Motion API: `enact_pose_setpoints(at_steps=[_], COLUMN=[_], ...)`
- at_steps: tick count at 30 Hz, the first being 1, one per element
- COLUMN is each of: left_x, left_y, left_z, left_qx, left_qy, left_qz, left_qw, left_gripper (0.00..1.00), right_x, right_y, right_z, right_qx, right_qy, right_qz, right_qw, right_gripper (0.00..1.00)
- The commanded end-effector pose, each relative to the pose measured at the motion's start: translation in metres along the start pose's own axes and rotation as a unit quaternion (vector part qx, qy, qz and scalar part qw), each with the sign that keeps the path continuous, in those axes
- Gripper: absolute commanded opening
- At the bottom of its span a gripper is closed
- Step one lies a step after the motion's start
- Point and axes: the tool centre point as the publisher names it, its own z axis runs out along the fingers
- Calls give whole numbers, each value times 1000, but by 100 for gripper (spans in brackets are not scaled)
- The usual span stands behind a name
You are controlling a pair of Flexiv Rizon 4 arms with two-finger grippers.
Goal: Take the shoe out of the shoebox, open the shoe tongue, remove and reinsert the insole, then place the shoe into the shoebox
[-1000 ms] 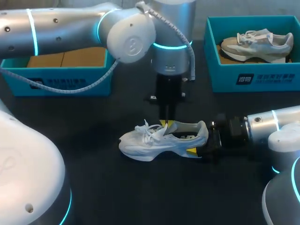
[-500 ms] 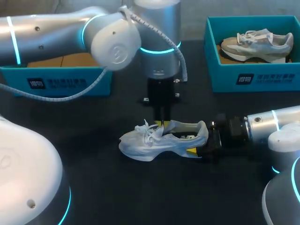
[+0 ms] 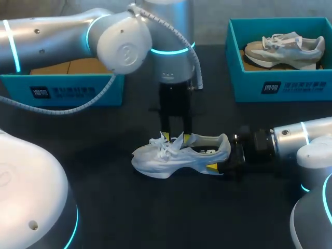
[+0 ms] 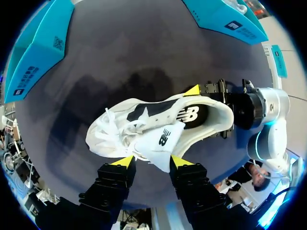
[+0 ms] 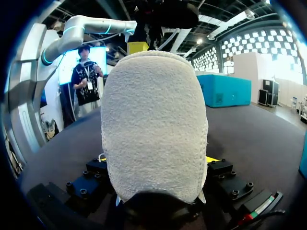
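Left arm vertical above the table (image 3: 104,197), left gripper (image 3: 175,136) spread, fingers straddling the logo-printed tongue (image 4: 160,143) of the white shoe (image 3: 179,154); right gripper (image 3: 222,155), horizontal, clamps its heel; shoe stands on the table, well apart from the labelled teal shoebox (image 3: 280,85).

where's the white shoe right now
In the head view the white shoe sits at the middle of the table, toe toward my left, heel clamped in the right gripper, the open left gripper just over its laces.
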Motion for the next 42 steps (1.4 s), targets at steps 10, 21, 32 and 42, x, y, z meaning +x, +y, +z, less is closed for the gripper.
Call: enact_pose_setpoints(at_steps=[10,21,32,42], left_x=[21,17,8,0], left_y=[-30,-27,-21,-9], left_z=[-4,2,9,6], left_qx=[-107,-138,-142,-105], left_qy=[-44,-65,-79,-58], left_qz=[39,64,73,54], left_qw=[993,986,984,991], left_gripper=[45,36,14,0], right_x=[0,0,0,0], right_y=[1,1,1,1], right_z=[1,1,1,1], right_qx=[1,1,1,1], right_qy=[0,0,0,0], right_qz=[0,0,0,0], right_qw=[1000,1000,1000,1000], right_gripper=[0,0,0,0])
